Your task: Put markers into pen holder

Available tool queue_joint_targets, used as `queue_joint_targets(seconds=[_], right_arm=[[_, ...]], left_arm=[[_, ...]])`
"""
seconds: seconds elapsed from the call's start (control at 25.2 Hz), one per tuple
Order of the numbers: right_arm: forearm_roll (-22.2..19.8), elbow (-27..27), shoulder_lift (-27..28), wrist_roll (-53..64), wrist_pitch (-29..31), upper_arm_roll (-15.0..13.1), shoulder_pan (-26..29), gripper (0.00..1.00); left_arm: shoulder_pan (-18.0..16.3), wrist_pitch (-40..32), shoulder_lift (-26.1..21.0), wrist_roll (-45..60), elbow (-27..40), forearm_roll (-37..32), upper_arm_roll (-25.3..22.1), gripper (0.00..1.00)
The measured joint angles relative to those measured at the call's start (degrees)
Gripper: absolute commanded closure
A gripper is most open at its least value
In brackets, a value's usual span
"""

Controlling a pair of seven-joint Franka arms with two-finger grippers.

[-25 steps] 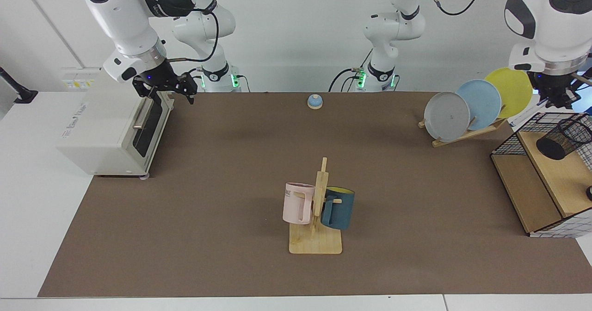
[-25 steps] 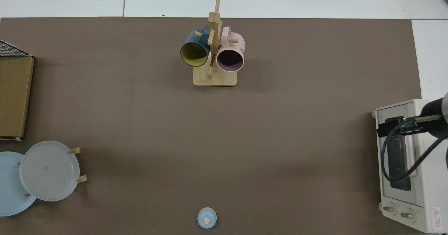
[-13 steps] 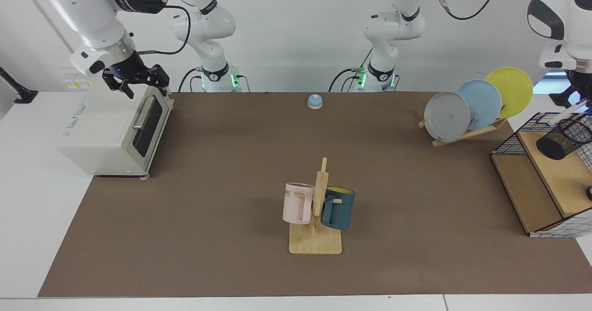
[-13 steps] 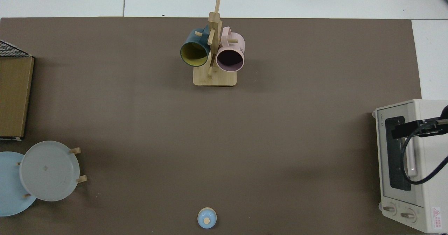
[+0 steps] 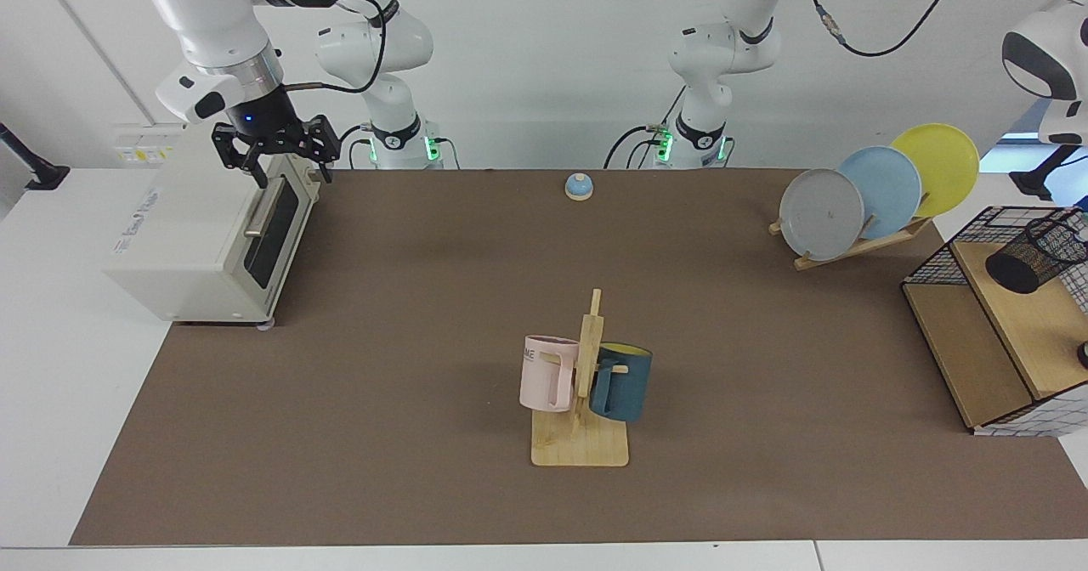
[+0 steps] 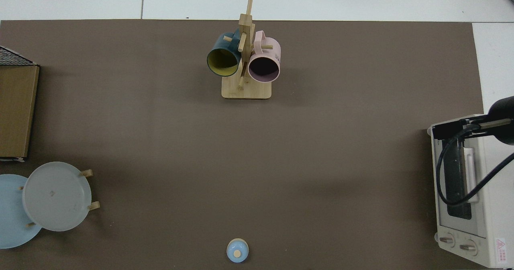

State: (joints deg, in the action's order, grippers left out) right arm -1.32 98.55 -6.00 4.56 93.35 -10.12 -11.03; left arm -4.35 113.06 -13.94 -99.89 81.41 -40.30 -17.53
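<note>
We find no marker anywhere on the desk (image 5: 425, 316) or in the right tool, so we cannot confirm how far the task has got. Either the marker is already inside the pen holder (image 5: 1039, 255), or it lies somewhere the cameras do not reach. We judge the second more likely, but the dark mesh hides whatever is inside.

The right tool (image 5: 287, 170) hangs just above the top front edge of the toaster oven (image 5: 195, 240). Its fingers are spread apart and there is nothing between them. The pen holder is well apart from this tool, right across the desk. It stands on the wooden upper shelf of the wire basket frame (image 5: 935, 257).

Of the left arm (image 5: 1050, 53) we see the base, white links and a black part of the tool in the facing view. The left tool is cut off in both views, so we cannot say whether it carries anything.

The top view shows the right tool over the oven but crops out the pen holder, leaving only one corner of the basket frame. If a marker is left to place, it could be in the left tool, but the views do not show this.
</note>
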Motion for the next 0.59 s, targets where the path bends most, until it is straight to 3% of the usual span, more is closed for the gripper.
queue_joint_targets(seconds=[0.44,0.48,0.52,0.56,0.59], right_arm=[[0.00,-0.20,0.01,0.00,0.05,-0.03,0.04,0.00],[0.00,-0.20,0.01,0.00,0.05,-0.03,0.05,0.00],[0.00,-0.20,0.01,0.00,0.05,-0.04,0.05,0.00],[0.00,-0.21,0.01,0.00,0.05,-0.04,0.05,0.00],[0.00,-0.21,0.01,0.00,0.05,-0.04,0.06,0.00]], left_arm=[[-0.76,0.05,-3.26,0.22,0.06,0.07,-0.02,1.00],[-0.76,0.04,-3.54,0.47,0.12,0.07,-0.02,0.78],[-0.76,0.01,-3.76,0.75,0.23,0.07,-0.02,0.42],[-0.76,0.01,-3.94,0.93,0.31,0.07,-0.02,0.00],[-0.76,0.00,-4.09,1.05,0.36,0.08,-0.02,0.00]])
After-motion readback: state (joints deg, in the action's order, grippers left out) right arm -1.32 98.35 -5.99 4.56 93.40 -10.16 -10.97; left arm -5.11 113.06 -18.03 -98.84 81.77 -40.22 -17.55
